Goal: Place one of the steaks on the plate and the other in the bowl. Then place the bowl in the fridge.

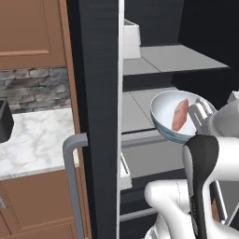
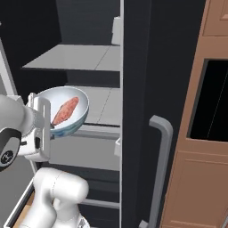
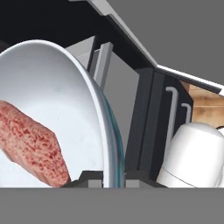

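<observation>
— Black fridge [image 1: 98, 93] walls rise all around me, with its door swung open and grey shelves [image 1: 177, 58] stepping back into the dark interior. What else do you make out?

— Off to the left of the fridge, a white marbled counter [image 1: 37, 140] sits under a grey stone backsplash [image 1: 32, 86], with brown wood cabinets [image 1: 28, 32] above and below it. To the right stands a brown wood panel holding a black wall oven [image 2: 213, 100]. A long grey handle [image 2: 162, 147] runs down the fridge door nearest me.

— And your claw?

— My gripper [image 3: 107, 181] is nearly closed, pinching the rim of the bowl [image 1: 175, 116], one finger inside the rim and one outside. I carry the bowl tilted, in the air, in front of the fridge's open compartment and just above the front edge of a lower grey shelf [image 2: 100, 100].

— Anything in the bowl?

— One steak [image 1: 180, 115], pinkish-red with pale streaks, lying against the whitish inner wall. From the hand view, that steak [image 3: 30, 144] sits close to my fingers, and the bowl's pale blue outside shows as a thin edge.

— Anything on the shelves?

— A white box [image 1: 130, 39] stands at the back of the upper one.
</observation>
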You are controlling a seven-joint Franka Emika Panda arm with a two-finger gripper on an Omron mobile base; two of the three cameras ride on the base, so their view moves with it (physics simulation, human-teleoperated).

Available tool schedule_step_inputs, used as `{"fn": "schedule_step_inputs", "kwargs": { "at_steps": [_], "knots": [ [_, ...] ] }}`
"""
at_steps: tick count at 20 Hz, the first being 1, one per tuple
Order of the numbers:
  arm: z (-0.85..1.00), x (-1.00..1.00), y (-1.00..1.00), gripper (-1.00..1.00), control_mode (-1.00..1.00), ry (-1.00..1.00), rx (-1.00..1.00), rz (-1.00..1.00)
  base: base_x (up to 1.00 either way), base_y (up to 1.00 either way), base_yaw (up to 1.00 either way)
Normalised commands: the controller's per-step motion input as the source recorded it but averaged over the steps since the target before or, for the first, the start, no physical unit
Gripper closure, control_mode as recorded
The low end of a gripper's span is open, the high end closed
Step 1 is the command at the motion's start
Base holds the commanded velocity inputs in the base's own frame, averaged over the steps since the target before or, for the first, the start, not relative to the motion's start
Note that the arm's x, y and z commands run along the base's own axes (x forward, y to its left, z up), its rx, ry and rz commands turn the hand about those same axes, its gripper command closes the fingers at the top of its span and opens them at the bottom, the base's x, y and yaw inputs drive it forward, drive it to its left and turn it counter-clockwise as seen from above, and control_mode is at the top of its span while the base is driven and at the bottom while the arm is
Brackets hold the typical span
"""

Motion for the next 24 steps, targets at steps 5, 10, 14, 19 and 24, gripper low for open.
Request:
{"fn": "schedule_step_inputs", "kwargs": {
  "at_steps": [5, 10, 14, 19, 24],
  "knots": [
    [0.00, 0.00, 0.00, 1.00, 1.00, 0.00, 0.00, 0.00, 0.25, -0.11, 0.04],
    [0.00, 0.41, -0.07, 1.00, -1.00, 0.05, 0.07, 0.02, 0.00, 0.00, 0.00],
    [-0.08, 0.53, -0.01, 1.00, -1.00, 0.05, 0.05, 0.01, 0.00, 0.00, 0.00],
    [-0.22, 0.74, 0.00, 1.00, -1.00, 0.01, 0.00, 0.00, 0.00, 0.00, 0.00],
    [-0.28, 0.73, -0.01, 1.00, -1.00, 0.00, 0.00, 0.01, 0.00, 0.00, 0.00]
  ]
}}
